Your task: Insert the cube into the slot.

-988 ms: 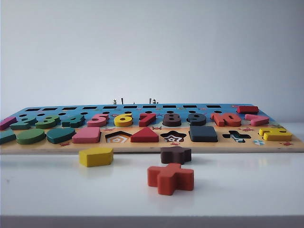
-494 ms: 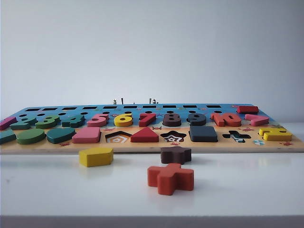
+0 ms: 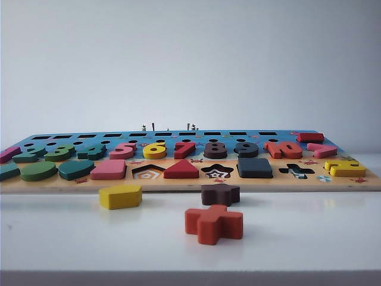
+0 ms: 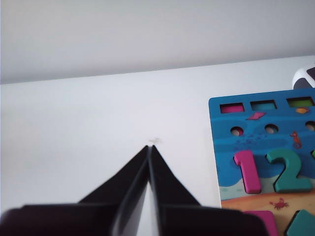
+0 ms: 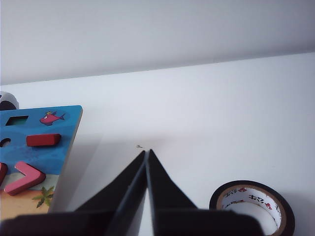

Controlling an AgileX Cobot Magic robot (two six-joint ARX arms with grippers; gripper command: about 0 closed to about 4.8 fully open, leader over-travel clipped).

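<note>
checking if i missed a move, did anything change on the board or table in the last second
Nothing visibly changed. The cube sits in the puzzle board as before, the orange cross stays loose, and the shut left gripper and right gripper stay over bare table beside it.

Puzzle board (image 3: 190,183) spans most of the exterior view; air above board open. Cube (image 3: 255,168) seated in board's near row, nothing standing over it. Three loose pieces crowd near approach: yellow pentagon block (image 3: 120,196) left, dark brown star block (image 3: 219,194) centre at board edge, orange cross piece (image 3: 214,223) nearest. Near-right table bare. Left gripper (image 4: 149,148), fingertips together, over bare table beside board's end. Right gripper (image 5: 147,153), fingertips together, between board's other end and tape roll (image 5: 252,208).
</note>
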